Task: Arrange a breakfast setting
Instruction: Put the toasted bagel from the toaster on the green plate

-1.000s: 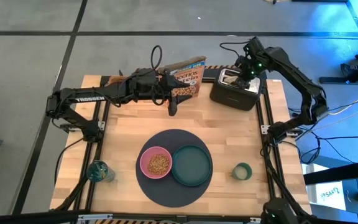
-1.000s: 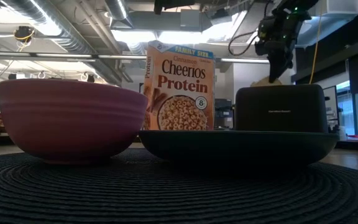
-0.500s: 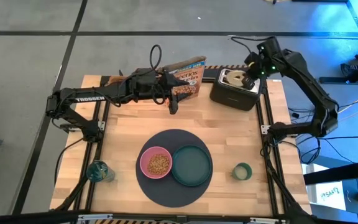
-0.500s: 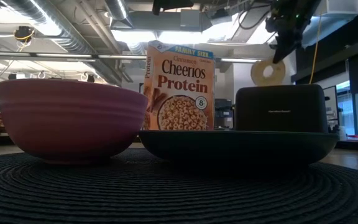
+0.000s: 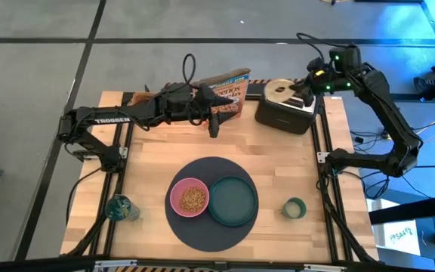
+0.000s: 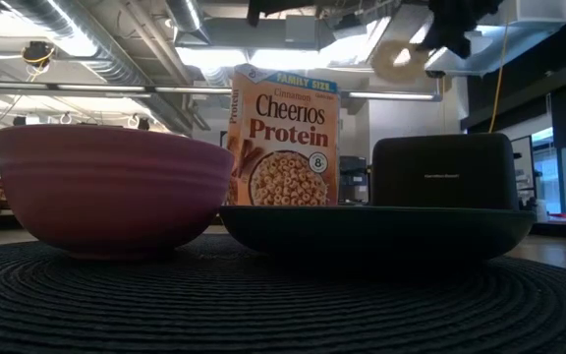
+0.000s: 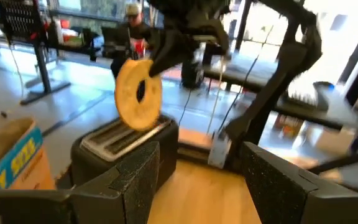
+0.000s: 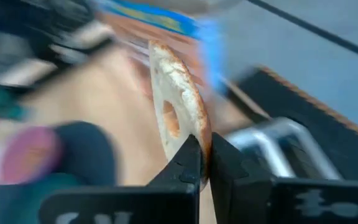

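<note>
Above toaster [image 5: 285,111]: right hand [image 5: 306,89], bagel [image 5: 281,90] higher now.

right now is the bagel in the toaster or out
Out: the right gripper holds the bagel by its edge, clear above the toaster slots.

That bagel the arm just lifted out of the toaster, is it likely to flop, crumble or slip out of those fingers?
Probably stiff: the bagel keeps its flat ring shape though the right gripper pinches only its rim. It looks light, hanging clear above the toaster. With so narrow a grip, it might swivel or slip if swung fast.
</note>
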Motion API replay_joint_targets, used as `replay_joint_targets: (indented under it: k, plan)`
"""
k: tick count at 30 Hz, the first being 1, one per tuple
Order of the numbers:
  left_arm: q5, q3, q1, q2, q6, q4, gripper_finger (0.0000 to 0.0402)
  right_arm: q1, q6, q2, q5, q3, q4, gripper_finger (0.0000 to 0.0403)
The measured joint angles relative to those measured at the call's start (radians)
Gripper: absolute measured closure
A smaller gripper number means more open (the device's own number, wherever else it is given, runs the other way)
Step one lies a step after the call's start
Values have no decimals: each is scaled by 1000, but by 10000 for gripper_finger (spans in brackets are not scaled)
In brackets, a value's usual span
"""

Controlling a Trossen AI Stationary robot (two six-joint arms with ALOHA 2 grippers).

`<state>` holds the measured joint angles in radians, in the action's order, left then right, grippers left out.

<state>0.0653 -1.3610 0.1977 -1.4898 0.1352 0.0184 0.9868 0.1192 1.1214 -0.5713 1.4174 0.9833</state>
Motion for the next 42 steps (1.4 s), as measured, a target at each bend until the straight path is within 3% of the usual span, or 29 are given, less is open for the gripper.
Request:
replay_joint_targets:
  k: [3, 8, 15, 23, 28, 35, 38, 42]
  plan:
    - [-1, 0, 0, -13, 12, 17, 181, -65, -87, -5, -131, 0, -87, 400]
    - [-29, 1, -4, -29, 20, 96, 181, -232, -196, -8, -163, 1, -248, 401]
    - [-79, 1, 1, -28, 20, 168, 182, -414, -276, -4, -37, 1, -406, 401]
    - [-138, 1, 5, -28, 20, 192, 186, -502, -281, 21, 31, 2, -444, 401]
    - [-146, 1, 5, -28, 20, 200, 234, -525, -280, 42, 40, 1, -465, 401]
    - [-147, 1, 6, -28, 22, 190, 373, -522, -279, 42, 60, 1, -463, 399]
    - [-161, 1, 13, -28, 59, 182, 383, -522, -281, 42, 67, 1, -455, 382]
    - [-162, 1, 17, -26, 145, 115, 383, -523, -297, 36, 147, 1, -454, 324]
